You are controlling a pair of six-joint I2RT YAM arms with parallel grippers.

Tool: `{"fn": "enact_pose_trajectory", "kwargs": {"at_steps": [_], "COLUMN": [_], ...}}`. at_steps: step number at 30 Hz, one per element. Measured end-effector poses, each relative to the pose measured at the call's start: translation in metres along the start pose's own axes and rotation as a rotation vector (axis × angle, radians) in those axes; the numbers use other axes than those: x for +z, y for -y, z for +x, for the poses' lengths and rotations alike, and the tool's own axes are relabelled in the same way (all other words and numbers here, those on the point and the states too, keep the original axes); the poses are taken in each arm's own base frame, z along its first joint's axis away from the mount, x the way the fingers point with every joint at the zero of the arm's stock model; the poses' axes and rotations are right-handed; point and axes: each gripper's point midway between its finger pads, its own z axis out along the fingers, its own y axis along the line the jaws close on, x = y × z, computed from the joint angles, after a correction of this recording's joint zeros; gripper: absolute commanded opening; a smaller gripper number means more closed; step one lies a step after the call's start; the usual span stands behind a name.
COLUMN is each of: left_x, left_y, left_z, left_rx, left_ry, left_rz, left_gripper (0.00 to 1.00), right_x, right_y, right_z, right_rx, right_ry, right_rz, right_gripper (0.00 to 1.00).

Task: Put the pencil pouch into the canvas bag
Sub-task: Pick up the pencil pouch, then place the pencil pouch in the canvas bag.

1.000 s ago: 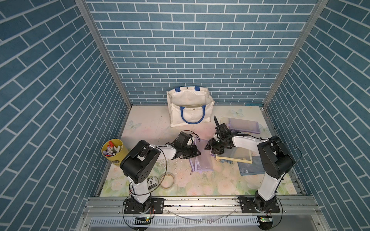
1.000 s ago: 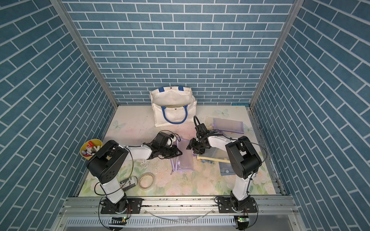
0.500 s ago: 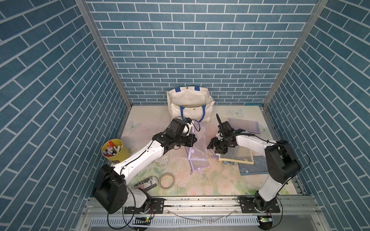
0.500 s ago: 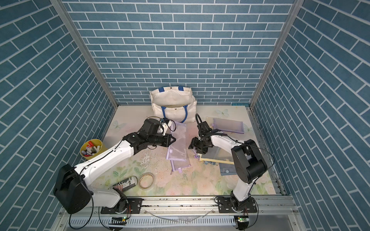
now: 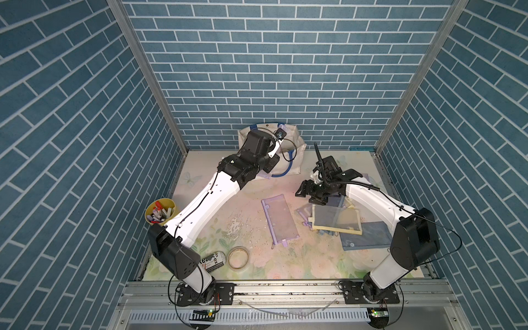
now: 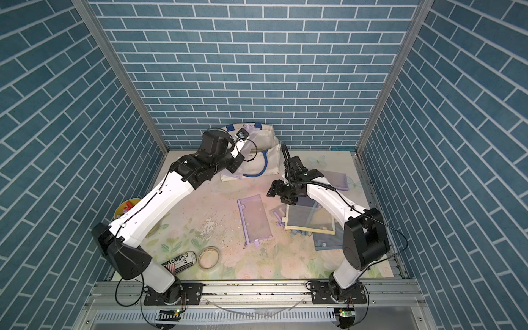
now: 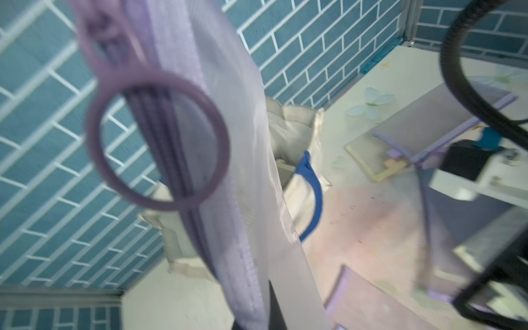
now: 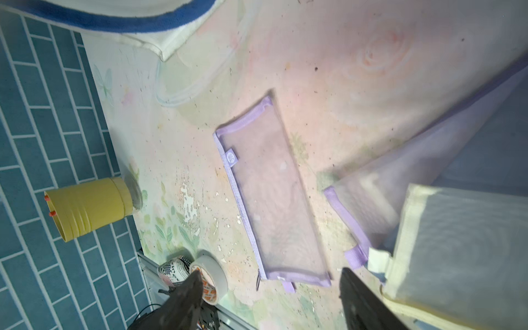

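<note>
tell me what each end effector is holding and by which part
The left end effector is shut on the purple mesh pencil pouch, pinching it near the middle of its length, away from the zipper ring pull; exact spot hidden. The right end effector is open, holding nothing.

In both top views we look steeply down from high at the front, taking in the whole desk (image 5: 251, 185), with the canvas bag (image 5: 295, 165) at upper centre. Our left wrist view sits close behind the hanging pencil pouch (image 7: 228, 137), facing that bag. Our right wrist view looks down from near the desk, sharing the flat lilac pouch (image 8: 274, 200) and the yellow cup (image 8: 88, 208) with both top views.
</note>
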Motion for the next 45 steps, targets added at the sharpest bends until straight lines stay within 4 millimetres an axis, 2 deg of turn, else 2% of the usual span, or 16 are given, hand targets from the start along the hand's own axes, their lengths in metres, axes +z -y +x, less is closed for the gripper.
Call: {"fn": "enact_pose_trajectory", "kwargs": {"at_steps": [8, 11, 14, 18, 22, 25, 31, 35, 37, 41, 45], "left_x": [0.054, 0.072, 0.099, 0.141, 0.176, 0.190, 0.205, 0.212, 0.213, 0.208, 0.193], "left_y": [-0.043, -0.053, -0.056, -0.052, -0.046, -0.045, -0.044, -0.039, -0.037, -0.034, -0.040], "left_z": [-0.077, -0.095, -0.097, -0.080, -0.047, -0.020, 0.028, 0.047, 0.050, 0.046, 0.032], "left_rx": [0.245, 0.312, 0.366, 0.417, 0.448, 0.445, 0.413, 0.394, 0.378, 0.340, 0.294], "left_ry": [0.147, 0.173, 0.167, 0.113, 0.038, -0.013, -0.092, -0.117, -0.116, -0.089, -0.046], "left_rz": [-0.274, -0.365, -0.422, -0.438, -0.412, -0.383, -0.329, -0.299, -0.288, -0.266, -0.256], "left_gripper": [0.00, 0.00, 0.00, 0.00, 0.00, 0.00, 0.01, 0.22, 0.36, 0.56, 0.67], "right_x": [-0.015, -0.023, -0.034, -0.051, -0.057, -0.055, -0.055, -0.054, -0.052, -0.050, -0.050], "right_y": [0.007, 0.010, 0.013, 0.017, 0.023, 0.027, 0.027, 0.028, 0.029, 0.030, 0.030], "right_z": [0.006, 0.006, 0.004, -0.003, -0.007, -0.006, -0.006, -0.006, -0.006, -0.006, -0.008], "right_rx": [-0.012, -0.017, -0.021, -0.008, 0.011, 0.019, 0.020, 0.023, 0.025, 0.028, 0.026], "right_ry": [-0.024, -0.017, 0.003, 0.043, 0.062, 0.056, 0.055, 0.052, 0.047, 0.044, 0.048], "right_rz": [0.030, 0.032, 0.029, 0.020, 0.019, 0.025, 0.025, 0.027, 0.030, 0.033, 0.031], "right_gripper": [0.86, 0.86, 0.86, 0.86, 0.85, 0.85, 0.84, 0.84, 0.84, 0.84, 0.84]}}
